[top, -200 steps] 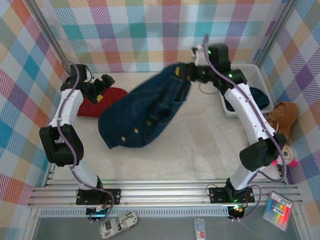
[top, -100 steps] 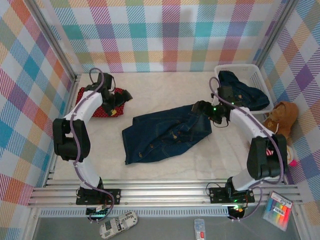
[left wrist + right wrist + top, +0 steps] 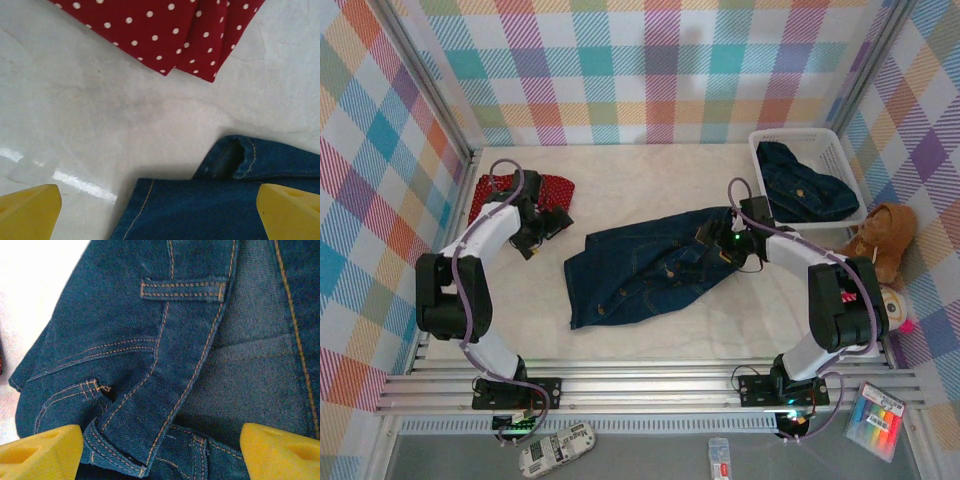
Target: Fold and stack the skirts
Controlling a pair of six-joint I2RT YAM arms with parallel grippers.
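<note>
Right gripper (image 3: 160, 450) spread open over the rumpled denim skirt (image 3: 640, 270) at its right end, left gripper (image 3: 160, 212) open beside its left end: pinch one layer only, and it'll drag crooked.

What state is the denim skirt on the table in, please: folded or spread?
Spread, not folded: the denim skirt lies rumpled and open across the table, buttons showing.

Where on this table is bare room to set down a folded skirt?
Bare: the back strip between the red dotted skirt and the white basket, and the near strip between the spread denim skirt and the front rail. Crowded: the middle.
</note>
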